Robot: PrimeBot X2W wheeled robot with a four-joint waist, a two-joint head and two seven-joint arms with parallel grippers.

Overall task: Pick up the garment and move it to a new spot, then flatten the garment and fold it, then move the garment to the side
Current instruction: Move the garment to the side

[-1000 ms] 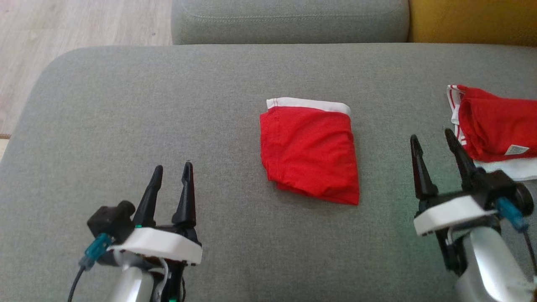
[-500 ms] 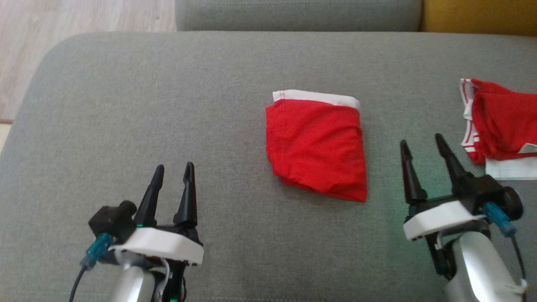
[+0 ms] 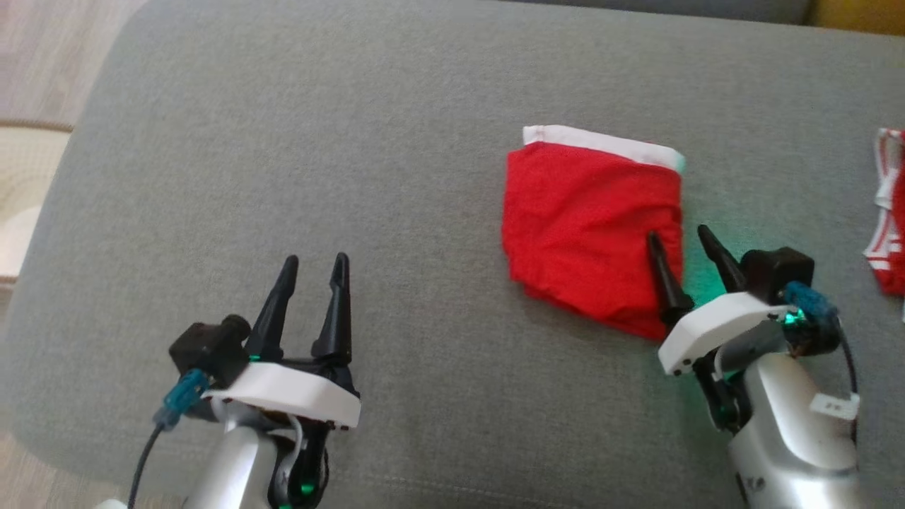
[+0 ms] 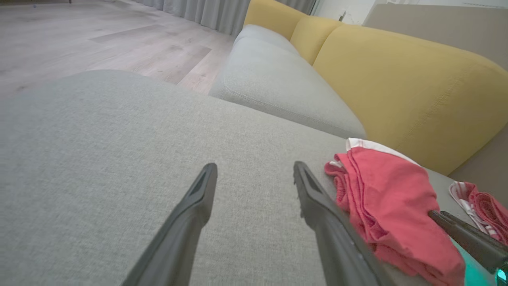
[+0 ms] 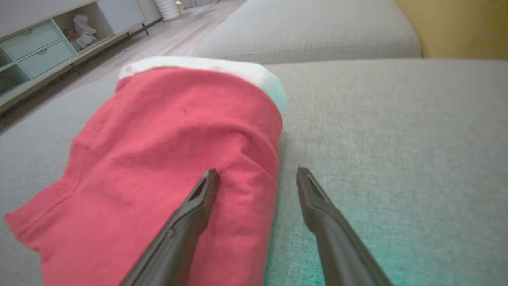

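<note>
Red folded garment [image 3: 580, 226] centre-right on grey cushion [image 3: 283, 141]. Right pincer [image 3: 676, 234] released, jaws astride garment's right-hand edge; best to sink deeper and clamp all layers. Left pincer [image 3: 316, 258] released, lower left.

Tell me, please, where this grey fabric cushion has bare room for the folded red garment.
Free: the grey fabric cushion's left half, bordered by the folded red garment and the left gripper. Crowded: the right, where the open right gripper straddles that garment's edge beside a red-and-white striped garment.
</note>
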